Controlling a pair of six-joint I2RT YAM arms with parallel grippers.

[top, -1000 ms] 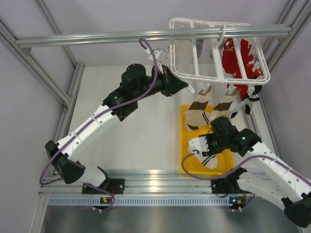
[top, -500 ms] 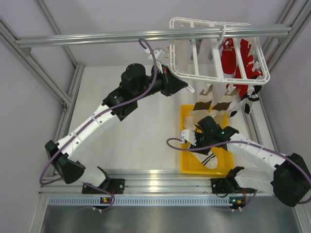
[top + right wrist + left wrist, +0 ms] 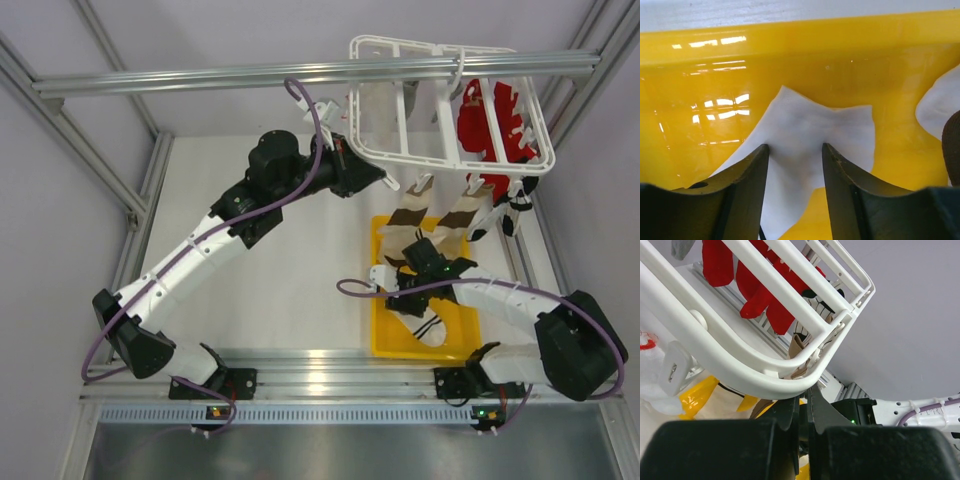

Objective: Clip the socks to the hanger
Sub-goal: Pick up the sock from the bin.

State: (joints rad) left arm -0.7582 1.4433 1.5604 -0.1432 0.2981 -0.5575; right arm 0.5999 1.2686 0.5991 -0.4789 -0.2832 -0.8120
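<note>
Well, the left claw [image 3: 801, 407] is pinched tight on the round corner of the white hanger [image 3: 740, 365], which hangs from the metal bar [image 3: 200, 78] up top. Two striped socks [image 3: 412, 218] dangle from its front edge (a red thing [image 3: 480, 125] hangs beside them). Down in the yellow tray [image 3: 890, 60], the right claw [image 3: 792, 150] has its fingers [image 3: 747, 180] spread apart, with one pale sock [image 3: 810, 130] bunched up between them.

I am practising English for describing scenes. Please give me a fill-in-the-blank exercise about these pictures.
1. The left tool is shut on the white ___.
2. The right tool is open over a sock in the ___ tray.
3. The garment hanging at the far right is ___.
Missing words: hanger; yellow; red.
</note>
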